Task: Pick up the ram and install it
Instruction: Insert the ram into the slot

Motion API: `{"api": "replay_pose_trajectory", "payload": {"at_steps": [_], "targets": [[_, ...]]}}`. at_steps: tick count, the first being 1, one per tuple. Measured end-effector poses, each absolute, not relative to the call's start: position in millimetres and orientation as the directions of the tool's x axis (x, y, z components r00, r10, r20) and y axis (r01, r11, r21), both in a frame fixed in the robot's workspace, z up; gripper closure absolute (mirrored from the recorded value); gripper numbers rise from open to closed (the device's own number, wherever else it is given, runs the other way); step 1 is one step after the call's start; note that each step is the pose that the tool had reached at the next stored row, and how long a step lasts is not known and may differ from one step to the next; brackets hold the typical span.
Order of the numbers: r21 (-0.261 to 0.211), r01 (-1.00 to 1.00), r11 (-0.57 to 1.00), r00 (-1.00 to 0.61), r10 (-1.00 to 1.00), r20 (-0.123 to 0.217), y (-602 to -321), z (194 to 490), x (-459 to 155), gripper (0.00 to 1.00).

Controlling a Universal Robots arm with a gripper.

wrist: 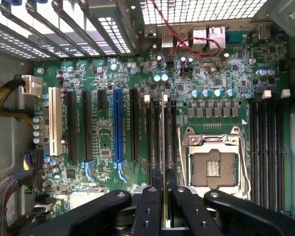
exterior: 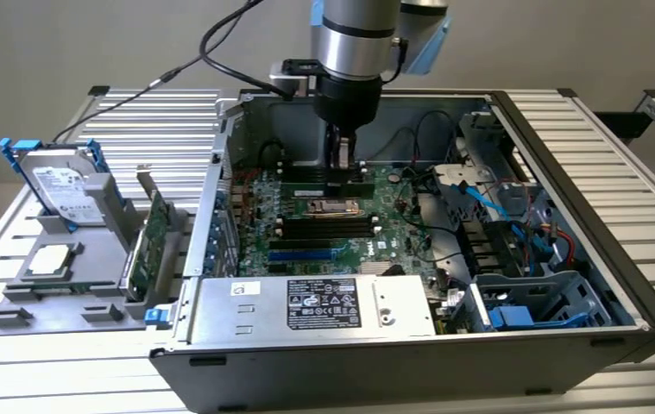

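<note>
My gripper (exterior: 343, 172) reaches down into the open computer case (exterior: 638, 293), over the motherboard (exterior: 304, 237). It is shut on the ram (exterior: 324, 188), a narrow green stick held level just above the board. In the wrist view the ram (wrist: 164, 142) shows edge-on between my two black fingertips (wrist: 155, 189). It runs in line with the memory slots (wrist: 151, 137) beside the CPU socket (wrist: 214, 162). Whether its lower edge touches a slot I cannot tell.
A silver hard drive with blue rails (exterior: 62, 185), a wider green card (exterior: 148, 241) and a chip (exterior: 51, 259) sit in a grey holder at the exterior view's left. Inside the case are the power supply (exterior: 316, 306), blue cables (exterior: 500, 216) and drive cage (exterior: 534, 302).
</note>
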State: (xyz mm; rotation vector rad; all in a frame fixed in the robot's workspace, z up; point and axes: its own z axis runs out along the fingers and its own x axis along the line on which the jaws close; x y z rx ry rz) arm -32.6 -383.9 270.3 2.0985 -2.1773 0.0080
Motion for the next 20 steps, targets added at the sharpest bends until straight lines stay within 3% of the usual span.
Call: {"api": "replay_pose_trajectory", "payload": {"at_steps": [20], "targets": [[0.078, -0.997, 0.005, 0.002, -0.996, 0.088, -391, 236, -31, 0.86]]}}
